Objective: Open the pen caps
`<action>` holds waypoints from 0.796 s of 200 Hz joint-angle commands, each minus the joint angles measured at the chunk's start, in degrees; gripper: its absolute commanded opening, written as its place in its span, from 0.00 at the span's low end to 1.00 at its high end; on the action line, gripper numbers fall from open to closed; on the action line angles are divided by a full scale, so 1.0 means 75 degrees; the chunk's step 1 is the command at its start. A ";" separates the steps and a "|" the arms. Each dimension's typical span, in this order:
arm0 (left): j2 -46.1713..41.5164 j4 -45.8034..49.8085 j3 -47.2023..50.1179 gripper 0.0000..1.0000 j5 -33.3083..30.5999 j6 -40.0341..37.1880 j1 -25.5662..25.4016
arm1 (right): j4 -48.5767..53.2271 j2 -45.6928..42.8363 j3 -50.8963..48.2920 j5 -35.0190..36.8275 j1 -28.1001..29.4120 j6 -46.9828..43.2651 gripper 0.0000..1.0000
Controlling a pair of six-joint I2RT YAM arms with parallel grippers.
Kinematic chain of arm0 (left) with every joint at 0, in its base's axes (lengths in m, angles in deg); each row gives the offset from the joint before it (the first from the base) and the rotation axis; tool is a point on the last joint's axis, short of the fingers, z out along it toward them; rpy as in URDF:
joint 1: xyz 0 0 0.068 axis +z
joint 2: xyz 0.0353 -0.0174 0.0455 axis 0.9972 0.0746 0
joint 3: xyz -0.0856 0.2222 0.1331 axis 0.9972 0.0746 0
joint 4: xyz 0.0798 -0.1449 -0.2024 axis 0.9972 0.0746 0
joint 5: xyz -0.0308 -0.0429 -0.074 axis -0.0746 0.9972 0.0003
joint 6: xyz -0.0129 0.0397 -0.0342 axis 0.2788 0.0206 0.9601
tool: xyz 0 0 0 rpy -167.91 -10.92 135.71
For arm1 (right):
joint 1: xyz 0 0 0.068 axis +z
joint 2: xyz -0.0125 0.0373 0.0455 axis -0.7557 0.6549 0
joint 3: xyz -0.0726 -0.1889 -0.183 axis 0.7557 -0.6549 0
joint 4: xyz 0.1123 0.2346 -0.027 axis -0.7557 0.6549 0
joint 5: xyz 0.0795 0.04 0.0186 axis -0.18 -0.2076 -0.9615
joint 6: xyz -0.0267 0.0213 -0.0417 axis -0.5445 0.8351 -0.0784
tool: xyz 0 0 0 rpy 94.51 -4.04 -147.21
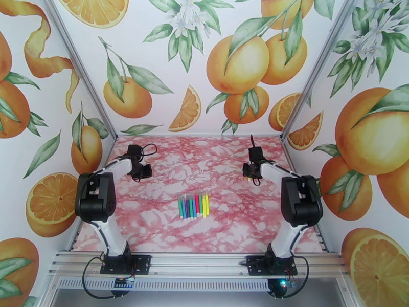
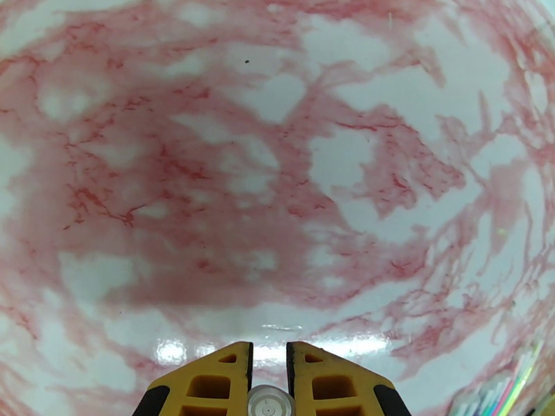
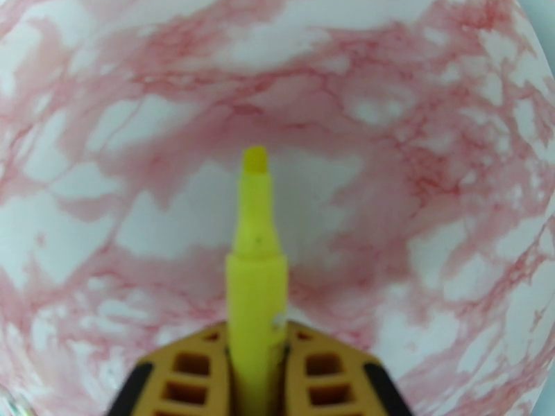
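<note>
Right gripper point(image 3: 257, 339) is pinching a yellow pen point(image 3: 255, 272) between its orange fingers point(image 3: 198, 372). The barrel is running straight out ahead, its bare chisel tip point(image 3: 254, 159) pointing away over the pink-marbled table point(image 1: 153, 221). Seen from above, this gripper is hanging over the far right part of the table.

Left gripper point(image 2: 268, 351) is hovering over the far left part, fingers drawn close together. A small pale round thing point(image 2: 267, 405) is sitting in the narrow gap between them; cannot tell what it is.

Row of pens point(image 1: 193, 205) is lying mid-table between the two arms, side by side and touching: greens, blue, purple, pink, yellows. It is nearer the arm bases than either gripper. Pen caps on the row are too small to make out.
</note>
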 commanded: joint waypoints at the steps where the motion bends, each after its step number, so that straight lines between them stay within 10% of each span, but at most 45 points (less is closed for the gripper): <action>1: 0.0186 0.0189 -0.0290 0.00 -0.0104 -0.0076 0.0167 | 0.0316 0.0214 0.0188 0.0116 -0.0125 -0.0022 0.02; 159: 0.0708 0.0422 -0.0477 0.22 0.0054 -0.0114 0.0397 | 0.0678 0.0489 0.0277 0.0412 -0.0318 -0.0145 0.19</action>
